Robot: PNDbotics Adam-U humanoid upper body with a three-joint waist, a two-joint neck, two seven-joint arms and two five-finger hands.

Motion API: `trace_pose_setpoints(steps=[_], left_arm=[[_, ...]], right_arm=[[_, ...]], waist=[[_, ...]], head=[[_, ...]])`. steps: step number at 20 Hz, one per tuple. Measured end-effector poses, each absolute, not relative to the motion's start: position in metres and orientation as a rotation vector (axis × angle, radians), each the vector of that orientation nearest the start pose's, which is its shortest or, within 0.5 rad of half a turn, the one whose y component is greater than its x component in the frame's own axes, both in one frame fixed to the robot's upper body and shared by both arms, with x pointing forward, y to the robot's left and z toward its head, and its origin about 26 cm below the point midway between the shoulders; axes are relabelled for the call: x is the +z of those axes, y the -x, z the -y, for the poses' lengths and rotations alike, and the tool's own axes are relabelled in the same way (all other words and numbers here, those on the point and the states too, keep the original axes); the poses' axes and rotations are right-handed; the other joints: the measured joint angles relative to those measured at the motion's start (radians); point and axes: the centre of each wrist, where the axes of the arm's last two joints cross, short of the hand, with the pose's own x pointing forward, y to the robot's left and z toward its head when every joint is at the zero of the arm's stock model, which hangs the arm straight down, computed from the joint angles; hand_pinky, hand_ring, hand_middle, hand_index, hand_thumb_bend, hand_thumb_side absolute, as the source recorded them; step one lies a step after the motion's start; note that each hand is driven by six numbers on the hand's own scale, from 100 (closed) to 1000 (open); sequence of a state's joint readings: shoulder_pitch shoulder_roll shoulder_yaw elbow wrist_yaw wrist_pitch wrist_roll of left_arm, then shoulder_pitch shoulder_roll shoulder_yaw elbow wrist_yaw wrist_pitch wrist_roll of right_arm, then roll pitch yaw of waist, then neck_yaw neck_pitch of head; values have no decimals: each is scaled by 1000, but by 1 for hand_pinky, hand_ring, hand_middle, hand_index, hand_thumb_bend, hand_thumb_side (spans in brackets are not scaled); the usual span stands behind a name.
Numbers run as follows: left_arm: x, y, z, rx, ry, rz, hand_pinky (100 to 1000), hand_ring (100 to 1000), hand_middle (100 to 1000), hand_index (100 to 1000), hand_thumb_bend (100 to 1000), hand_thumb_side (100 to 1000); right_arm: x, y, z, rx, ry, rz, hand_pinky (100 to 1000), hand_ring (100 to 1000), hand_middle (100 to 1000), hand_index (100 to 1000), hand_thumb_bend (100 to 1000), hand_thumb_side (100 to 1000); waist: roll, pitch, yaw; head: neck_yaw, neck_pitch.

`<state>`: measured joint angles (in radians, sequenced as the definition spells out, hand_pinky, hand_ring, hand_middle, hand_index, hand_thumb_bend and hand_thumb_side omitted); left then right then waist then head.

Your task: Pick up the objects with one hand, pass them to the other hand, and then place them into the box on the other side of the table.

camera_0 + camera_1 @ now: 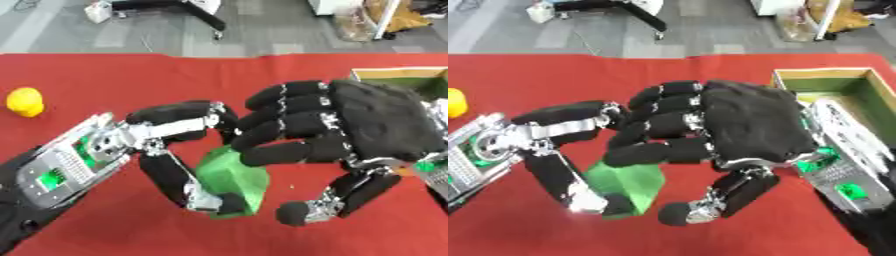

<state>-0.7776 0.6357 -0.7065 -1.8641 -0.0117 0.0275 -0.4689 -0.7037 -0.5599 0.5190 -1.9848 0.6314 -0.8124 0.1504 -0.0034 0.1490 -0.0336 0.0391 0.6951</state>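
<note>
A green block (229, 180) hangs above the red table at the middle of the view. My left hand (171, 126) reaches in from the left and is shut on it, fingers curled over its upper left and thumb pressed on its lower front. From the right, my right hand (750, 122) lies over the block's top right with its fingers stretched across it. Its thumb (677, 212) stands apart to the right of the block. A wooden box (824, 75) with a green inside sits at the table's right edge, partly hidden behind the right hand.
A yellow object (25, 101) lies on the red cloth (114, 75) at the far left. Beyond the table's far edge are grey floor and a black chair base (201, 17). Both forearms fill the lower corners.
</note>
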Motion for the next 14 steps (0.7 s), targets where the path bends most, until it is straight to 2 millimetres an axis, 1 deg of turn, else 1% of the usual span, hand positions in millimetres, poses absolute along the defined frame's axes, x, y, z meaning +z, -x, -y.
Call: trace_pose_setpoints(steps=[3, 8, 14], left_arm=[[223, -313, -131, -1875, 180, 1771, 669, 497, 439, 570, 100, 261], [227, -311, -121, -1918, 191, 1761, 668, 497, 439, 569, 100, 261], [232, -305, -117, -1931, 222, 1755, 667, 495, 438, 567, 100, 264]], right_arm=[[253, -296, 147, -1655, -153, -2086, 837, 812, 818, 1000, 311, 435], [252, -296, 146, -1667, -171, -2055, 846, 821, 824, 1000, 301, 451], [249, -296, 146, -1681, -187, -2036, 850, 822, 824, 1000, 286, 454]], waist=[[0, 0, 1], [0, 0, 3], [0, 0, 3]], head=[[0, 6], [0, 7], [0, 7]])
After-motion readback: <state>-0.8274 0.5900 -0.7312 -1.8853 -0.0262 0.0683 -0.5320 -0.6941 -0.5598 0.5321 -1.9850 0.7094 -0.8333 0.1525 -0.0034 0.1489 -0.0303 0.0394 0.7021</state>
